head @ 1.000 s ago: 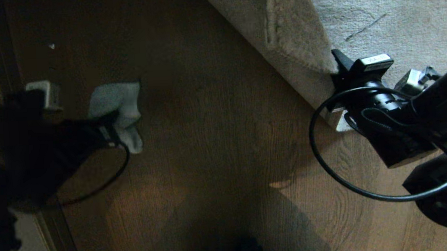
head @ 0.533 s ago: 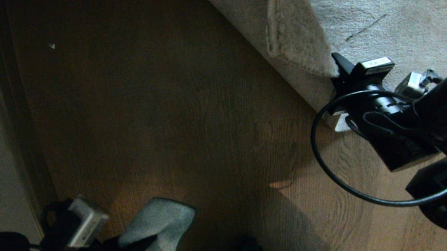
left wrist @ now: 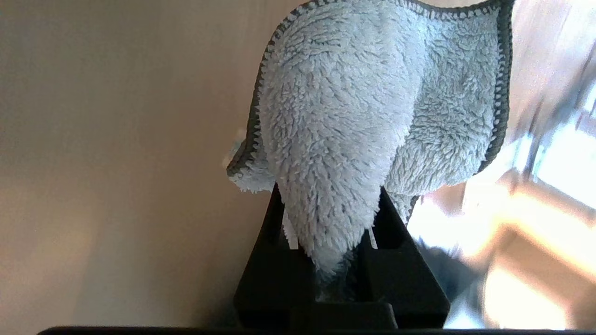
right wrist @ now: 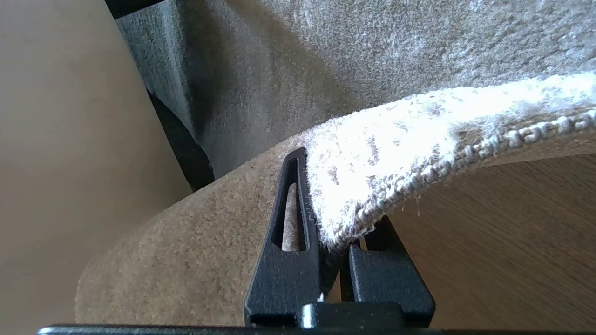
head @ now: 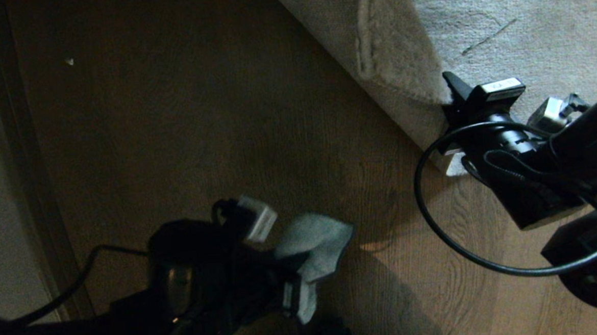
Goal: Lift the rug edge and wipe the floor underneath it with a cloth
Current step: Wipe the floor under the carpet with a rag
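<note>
Pinching the rug edge [right wrist: 372, 177] in closed jaws, the right gripper [right wrist: 342, 249] holds it folded back off the floor [head: 255, 129], while the left gripper [left wrist: 342, 260] clamps the cloth [left wrist: 363, 116] low near the bared planks; a weak pinch could drop the rug onto the wiping arm.

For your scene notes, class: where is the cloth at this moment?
In the head view the cloth is low and centre-left, clamped in the left pincer over the floor, well apart from the rug edge.
</note>
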Controlling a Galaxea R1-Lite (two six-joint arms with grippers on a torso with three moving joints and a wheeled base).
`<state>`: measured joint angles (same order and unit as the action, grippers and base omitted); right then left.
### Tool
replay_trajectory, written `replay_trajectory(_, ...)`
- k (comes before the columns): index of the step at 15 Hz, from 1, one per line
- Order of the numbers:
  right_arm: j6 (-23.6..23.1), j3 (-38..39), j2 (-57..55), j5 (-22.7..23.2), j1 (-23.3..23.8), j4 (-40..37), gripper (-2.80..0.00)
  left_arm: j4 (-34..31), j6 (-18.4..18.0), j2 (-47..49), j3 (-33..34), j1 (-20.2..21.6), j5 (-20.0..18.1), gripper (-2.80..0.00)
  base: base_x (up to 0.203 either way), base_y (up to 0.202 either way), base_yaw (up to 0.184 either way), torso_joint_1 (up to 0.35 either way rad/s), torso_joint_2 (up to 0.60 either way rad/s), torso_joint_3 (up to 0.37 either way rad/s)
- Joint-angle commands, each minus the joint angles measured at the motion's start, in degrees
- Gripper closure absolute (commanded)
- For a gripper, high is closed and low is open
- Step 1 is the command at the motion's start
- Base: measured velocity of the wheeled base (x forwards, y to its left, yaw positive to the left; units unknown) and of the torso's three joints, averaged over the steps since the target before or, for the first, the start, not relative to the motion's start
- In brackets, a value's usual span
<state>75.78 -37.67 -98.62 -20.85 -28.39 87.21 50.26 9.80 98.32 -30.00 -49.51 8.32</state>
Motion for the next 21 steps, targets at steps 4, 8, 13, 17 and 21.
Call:
replay_trajectory(4,0.4,-0.1,-0.3,-0.2,0.1,2.7,0.00,6.1,3.4,24.4,-30.0,2.9,2.9,0.00,0.000,0.000,0.000,0.000,0.00,0.000)
replay_trajectory(8,0.2,-0.2,-0.2,-0.1,0.1,2.7,0.00,9.6,3.2,29.2,-39.2,12.8,4.5,0.00,0.000,0.000,0.000,0.000,0.00,0.000)
replay_trajectory(13,0.3,0.0,-0.3,-0.1,0.1,2.7,0.00,9.8,2.1,26.9,-42.2,20.3,4.4,0.00,0.000,0.000,0.000,0.000,0.00,0.000)
replay_trajectory(17,0.5,-0.2,-0.3,0.0,0.0,2.7,0.00,9.7,0.2,24.3,-43.9,24.2,4.1,0.00,0.000,0.000,0.000,0.000,0.00,0.000)
replay_trajectory(21,0.6,-0.3,-0.4,0.2,0.0,2.7,0.00,9.6,-0.2,20.6,-43.9,28.1,4.1,0.00,0.000,0.000,0.000,0.000,0.00,0.000)
